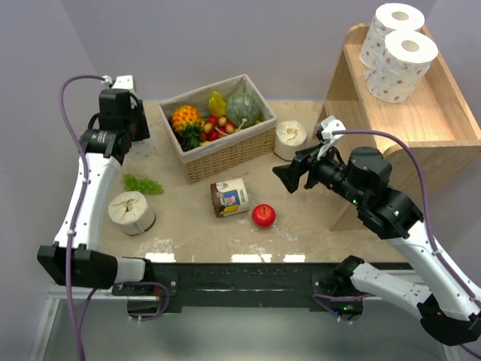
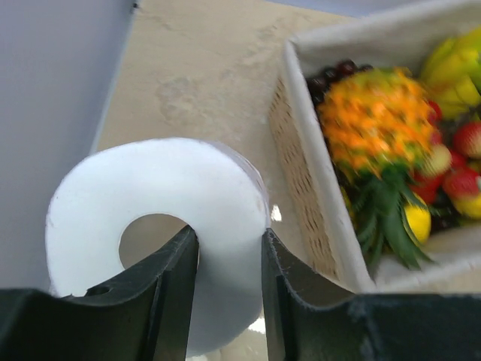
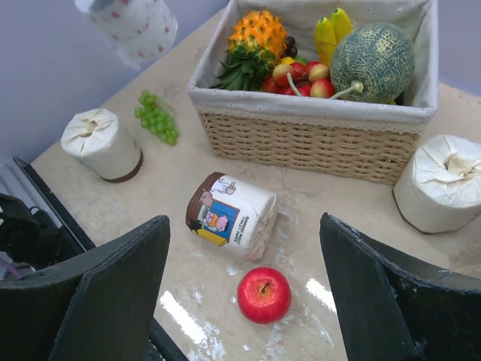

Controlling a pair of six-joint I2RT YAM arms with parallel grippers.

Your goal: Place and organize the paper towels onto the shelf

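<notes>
Two dotted rolls [image 1: 402, 64] stand side by side on the shelf [image 1: 443, 113]. The left hand [image 2: 228, 238] pinches a third roll [image 2: 90, 226] beside the basket [image 2: 301, 173]. Three cream rolls [image 1: 131, 210] sit on the table [image 1: 195, 226], not yet shelved. The right hand [image 3: 242, 222] is spread and empty.

**Left end effector [image 2: 229, 241] clamped on a roll, right end effector [image 3: 244, 222] held wide open.**

The left arm [image 1: 86, 188] is stretched up along the left edge of the counter [image 1: 188, 226], with the wrist bent near the far left corner. One finger [image 2: 169, 293] is set inside the hollow centre of a paper towel roll [image 2: 113, 195] and the other is pressed against its outer side, so the wall is pinched between them. The right arm [image 1: 421, 233] is folded at the elbow and reached leftwards over the counter. Its jaws are spread wide, and nothing is gripped between them.
</notes>
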